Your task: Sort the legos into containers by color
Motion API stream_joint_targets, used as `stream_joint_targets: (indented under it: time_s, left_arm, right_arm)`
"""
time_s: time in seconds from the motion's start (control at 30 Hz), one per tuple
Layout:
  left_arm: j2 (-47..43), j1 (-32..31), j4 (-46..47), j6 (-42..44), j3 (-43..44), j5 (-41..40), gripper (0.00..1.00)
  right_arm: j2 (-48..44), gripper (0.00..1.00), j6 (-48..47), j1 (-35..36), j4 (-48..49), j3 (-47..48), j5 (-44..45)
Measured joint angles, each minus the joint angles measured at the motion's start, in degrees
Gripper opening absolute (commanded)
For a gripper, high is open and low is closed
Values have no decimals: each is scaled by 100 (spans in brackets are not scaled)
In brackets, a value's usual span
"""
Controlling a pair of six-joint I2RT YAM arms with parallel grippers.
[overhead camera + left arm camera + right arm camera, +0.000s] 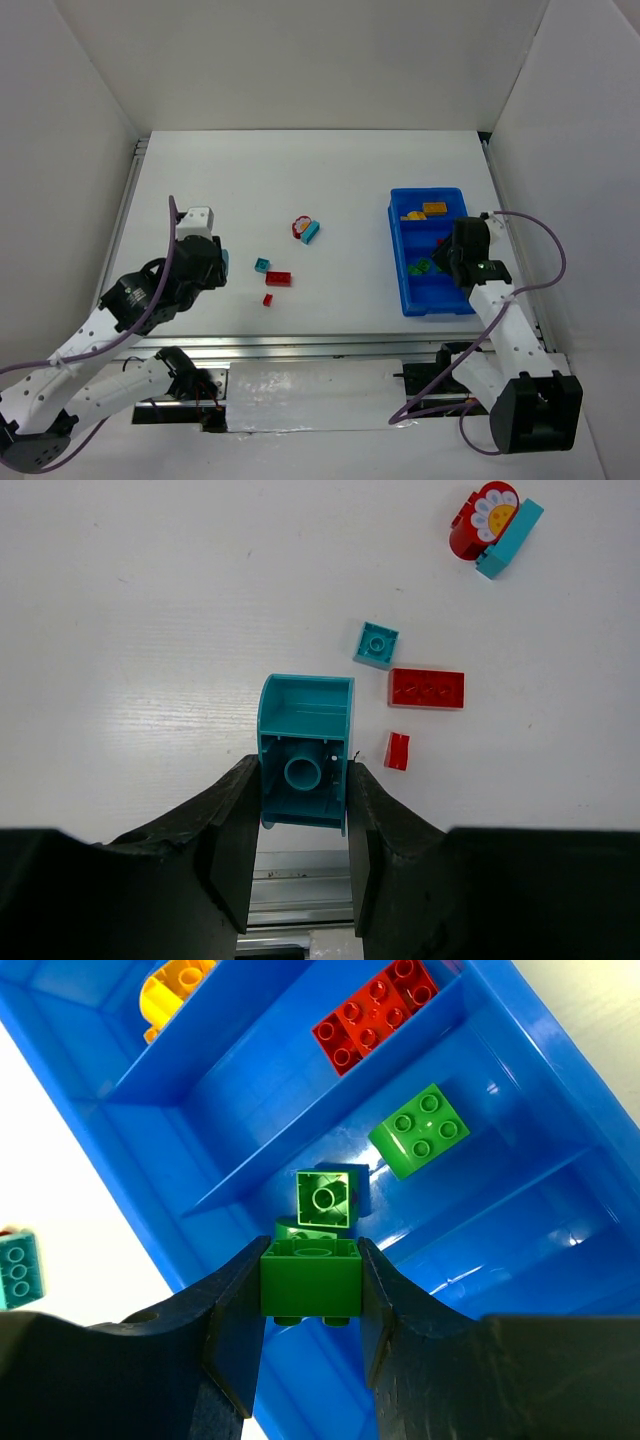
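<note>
Hollow cyan plastic brick [305,742]: I have it clamped between the fingers of the left gripper [303,780], above the white table [350,180]. Green square plastic brick [311,1272]: pinched in the right gripper [312,1285] over the bright blue ridged plastic tray [440,302], by the compartment where a four-stud green brick [420,1130] and an overturned green brick [325,1198] lie. The next compartment holds a red studded brick [375,1012], and the one beyond it holds yellow pieces [170,985].

Loose on the table:
- flat red brick [426,688]
- small cyan square [375,644]
- tiny red piece [397,751]
- red flower-faced piece [485,520], touching a cyan bar [510,538]
</note>
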Motion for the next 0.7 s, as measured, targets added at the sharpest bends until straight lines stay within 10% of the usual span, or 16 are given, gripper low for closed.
stream_joint_targets:
  time_s: [0.07,0.17,0.37,0.57,0.7]
  left_arm:
    - [-13,0,22,2,-24,31,0]
    - [-44,0,46,20,-24,85,0]
    - [-146,0,138,170,-26,267,0]
    - [-354,0,426,439,-155,782,0]
    - [-568,22,739,730,-247,1637,0]
  right_arm:
    - [50,20,7,0,0,0,2]
    - [79,71,20,0,11,0,0]
    - [278,100,35,0,4,17,-26]
    - [107,100,-63,0,-85,208,-372]
    - [-551,99,-415,-7,109,258,-2133]
